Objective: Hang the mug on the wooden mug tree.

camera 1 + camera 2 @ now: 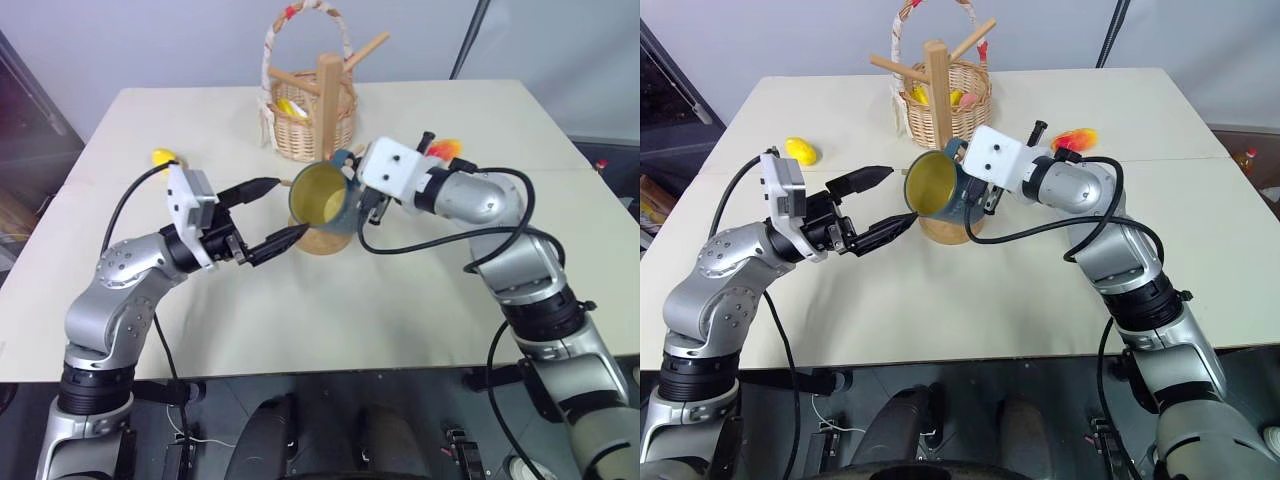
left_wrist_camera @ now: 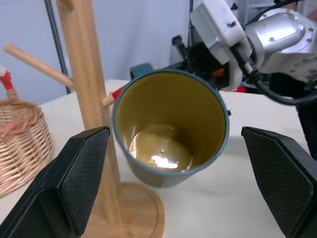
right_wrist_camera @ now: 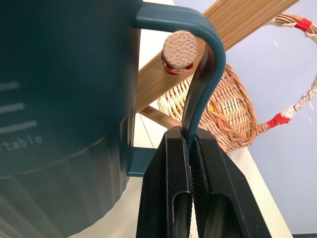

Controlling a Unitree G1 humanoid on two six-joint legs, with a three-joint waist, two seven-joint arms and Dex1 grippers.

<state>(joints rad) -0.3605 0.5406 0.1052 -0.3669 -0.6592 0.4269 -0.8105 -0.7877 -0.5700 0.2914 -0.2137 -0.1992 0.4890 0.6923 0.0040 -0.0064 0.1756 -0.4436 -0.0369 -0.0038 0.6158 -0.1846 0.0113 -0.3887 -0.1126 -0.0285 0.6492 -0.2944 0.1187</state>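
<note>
- Dark teal outside and yellow inside, the mug (image 1: 322, 200) hangs in the air, tipped on its side with its mouth turned toward the left arm, right in front of the wooden mug tree (image 1: 327, 95).
- Its loop handle (image 3: 200, 74) is pinched between the 2 black fingers of the right gripper (image 3: 190, 148), which are pressed onto the handle's thin wall.
- A red-banded peg tip (image 3: 179, 51) sits inside the handle loop in the right wrist view; I cannot tell whether it touches the handle.
- The tree's round base (image 2: 141, 210) rests on the table (image 1: 450, 300) just under the mug.
- A woven wicker basket (image 1: 300, 125) stands right behind the tree, with something yellow inside.
- A small yellow thing (image 1: 800, 151) lies off to the left on the table; an orange-red one (image 1: 1076, 139) lies behind the right arm.
- The left gripper (image 1: 285, 212) is level with the mug's open mouth, its 2 fingers spread wide, holding nothing.
- The right arm reaches in from the right, forearm bent across toward the tree.
</note>
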